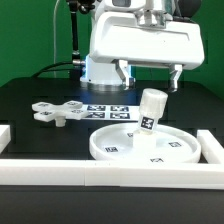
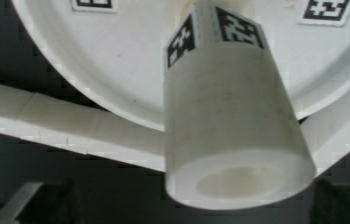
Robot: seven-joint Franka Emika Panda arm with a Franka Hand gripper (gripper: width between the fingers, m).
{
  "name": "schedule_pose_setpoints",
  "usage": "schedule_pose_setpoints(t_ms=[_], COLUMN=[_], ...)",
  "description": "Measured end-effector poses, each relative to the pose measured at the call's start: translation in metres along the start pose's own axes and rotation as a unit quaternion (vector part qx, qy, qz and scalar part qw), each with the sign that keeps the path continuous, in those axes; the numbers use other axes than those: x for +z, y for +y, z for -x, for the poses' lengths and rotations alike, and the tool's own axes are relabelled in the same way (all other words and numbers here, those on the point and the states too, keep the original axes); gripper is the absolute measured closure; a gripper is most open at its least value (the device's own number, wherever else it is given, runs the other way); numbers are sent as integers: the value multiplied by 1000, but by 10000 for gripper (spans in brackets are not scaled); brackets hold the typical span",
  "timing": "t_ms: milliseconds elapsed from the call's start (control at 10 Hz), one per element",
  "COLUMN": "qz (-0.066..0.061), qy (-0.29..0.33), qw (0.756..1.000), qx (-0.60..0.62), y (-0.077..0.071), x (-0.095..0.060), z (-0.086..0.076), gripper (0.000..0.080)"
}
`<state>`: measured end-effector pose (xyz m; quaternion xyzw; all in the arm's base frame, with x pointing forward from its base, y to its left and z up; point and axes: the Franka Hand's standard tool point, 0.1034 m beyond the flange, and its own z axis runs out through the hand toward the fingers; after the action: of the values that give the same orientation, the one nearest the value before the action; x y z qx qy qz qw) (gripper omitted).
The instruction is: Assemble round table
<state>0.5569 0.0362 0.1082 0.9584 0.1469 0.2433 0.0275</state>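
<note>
Base [image 1: 55, 112] lies at the exterior view's left. Right of it, the disc [image 1: 120, 150] sits by the near rail [image 1: 60, 165], and the leg [image 1: 152, 108] stands on it, its long axis tilted slightly right. The gripper [image 1: 150, 80] hangs directly above, released, jaws wide, grasping nothing.

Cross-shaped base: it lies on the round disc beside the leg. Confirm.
Not right. The cross-shaped base lies on the black table, off the round disc, toward the exterior view's left, as that view shows; the leg stands on the disc.
</note>
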Motion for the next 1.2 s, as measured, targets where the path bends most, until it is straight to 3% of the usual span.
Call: schedule_pose_setpoints(t_ms=[400,600,1000,1200], qz=[-56,-73,-77,-78], qy=[-153,-210,-191,-191], qw=[987,975,969,968], qx=[7,12,-135,-144], y=[-21,-27,-13,-12], x=[3,1,8,8], z=[-3,-1,-6,-5], gripper=[150,150,150,150])
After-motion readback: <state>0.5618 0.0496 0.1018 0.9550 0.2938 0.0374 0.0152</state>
